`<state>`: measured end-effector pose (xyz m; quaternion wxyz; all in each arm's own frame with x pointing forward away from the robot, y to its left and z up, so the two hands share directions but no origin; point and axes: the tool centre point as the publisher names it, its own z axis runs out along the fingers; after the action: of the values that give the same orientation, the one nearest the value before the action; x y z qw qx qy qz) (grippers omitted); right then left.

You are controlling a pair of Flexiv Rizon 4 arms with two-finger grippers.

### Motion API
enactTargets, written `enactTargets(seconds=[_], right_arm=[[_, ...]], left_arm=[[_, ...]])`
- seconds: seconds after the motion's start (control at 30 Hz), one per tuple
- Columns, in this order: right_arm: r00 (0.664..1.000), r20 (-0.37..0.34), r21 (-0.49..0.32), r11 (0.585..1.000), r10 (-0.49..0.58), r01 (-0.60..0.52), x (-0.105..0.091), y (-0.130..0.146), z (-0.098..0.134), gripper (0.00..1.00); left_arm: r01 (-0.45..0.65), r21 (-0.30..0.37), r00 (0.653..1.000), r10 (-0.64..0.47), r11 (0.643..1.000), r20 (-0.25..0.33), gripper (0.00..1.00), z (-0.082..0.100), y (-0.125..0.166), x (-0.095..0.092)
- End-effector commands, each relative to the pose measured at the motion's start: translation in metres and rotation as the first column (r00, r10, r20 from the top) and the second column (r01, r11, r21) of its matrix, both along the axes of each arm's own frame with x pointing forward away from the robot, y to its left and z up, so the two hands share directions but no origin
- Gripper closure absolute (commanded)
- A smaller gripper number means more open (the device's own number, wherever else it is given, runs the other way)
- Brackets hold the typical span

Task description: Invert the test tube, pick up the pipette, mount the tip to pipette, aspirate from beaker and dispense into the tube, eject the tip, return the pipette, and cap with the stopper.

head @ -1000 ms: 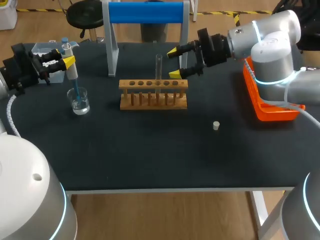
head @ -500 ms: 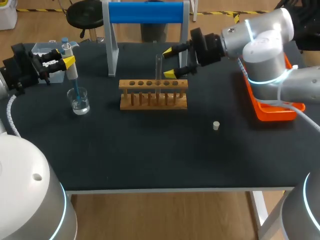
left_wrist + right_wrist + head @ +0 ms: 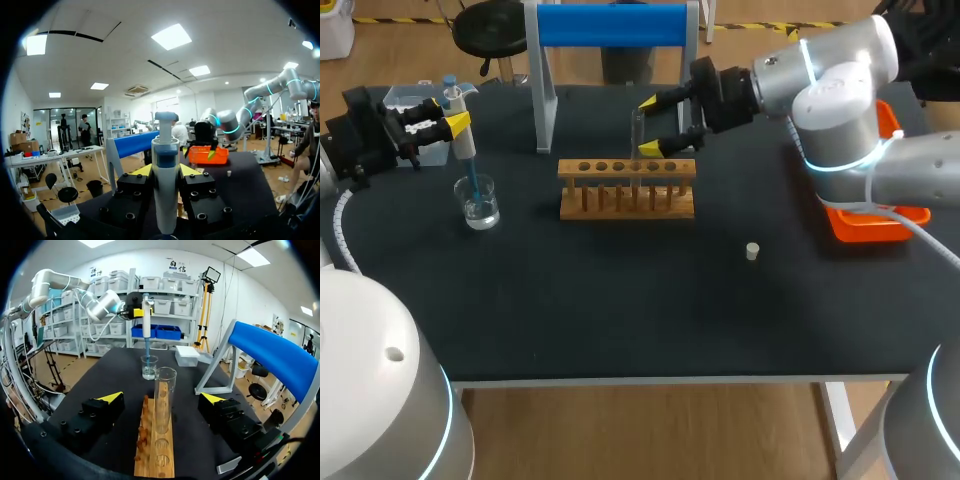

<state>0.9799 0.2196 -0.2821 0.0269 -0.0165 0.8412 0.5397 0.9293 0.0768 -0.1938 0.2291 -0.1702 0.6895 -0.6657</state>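
Black table top (image 3: 620, 320) fills the head view, with the work concentrated across its upper half.

**Tools.** The left gripper (image 3: 453, 122), at upper left, is clamped on the pipette (image 3: 466, 150). The pipette hangs upright with its blue tip (image 3: 475, 185) dipped into the beaker (image 3: 480, 203). The right gripper (image 3: 649, 126), at upper centre, has its fingers spread wide either side of the test tube (image 3: 164, 385). Neither finger touches the glass.

**Task item.** The tube stands mouth up in the wooden rack (image 3: 627, 188), in a hole near the rack's middle.

**Risks, as judged:**
- The tube looks about centred between the spread fingers. An uneven close could push the glass sideways, tilt it in its hole or shift the rack.
- A hard close on thin glass could crack it, while a light one could let it slip.
- If the pipette is lifted off vertical, the tip could catch the beaker rim and topple it, spilling the liquid.
- A loaded tip carried across to the rack could drip on the way.
- Both arms would meet over one narrow tube mouth, so a clash of fingers there is possible.

**Surroundings.**
- The blue stand (image 3: 612, 25) rises at top centre. Its pale leg (image 3: 545, 110) comes down between the beaker and the rack, close to the pipette's likely path.
- The stopper (image 3: 752, 251) lies alone at right of centre, well apart from the rack.
- The orange tray (image 3: 865, 222) sits at the right edge, partly under the right arm.
- A clear box (image 3: 405, 98) sits behind the left gripper.
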Motion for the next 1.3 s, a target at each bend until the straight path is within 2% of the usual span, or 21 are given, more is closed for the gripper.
enactTargets(seconds=[0.03,0.57,1.3], right_arm=[[1.000,0.001,-0.012,1.000,0.000,0.000,0.001,0.006,-0.002,0.00],[0.999,0.042,-0.079,0.997,0.013,-0.010,0.003,0.020,-0.011,0.00],[0.999,0.051,-0.093,0.996,0.017,-0.013,0.006,0.023,-0.026,0.00]], left_arm=[[-0.001,0.001,1.000,0.001,1.000,-0.001,1.00,0.001,0.000,0.000],[-0.001,0.001,1.000,0.001,1.000,-0.001,1.00,0.001,0.000,0.000],[-0.001,0.001,1.000,0.001,1.000,-0.001,1.00,0.001,0.000,0.000]])
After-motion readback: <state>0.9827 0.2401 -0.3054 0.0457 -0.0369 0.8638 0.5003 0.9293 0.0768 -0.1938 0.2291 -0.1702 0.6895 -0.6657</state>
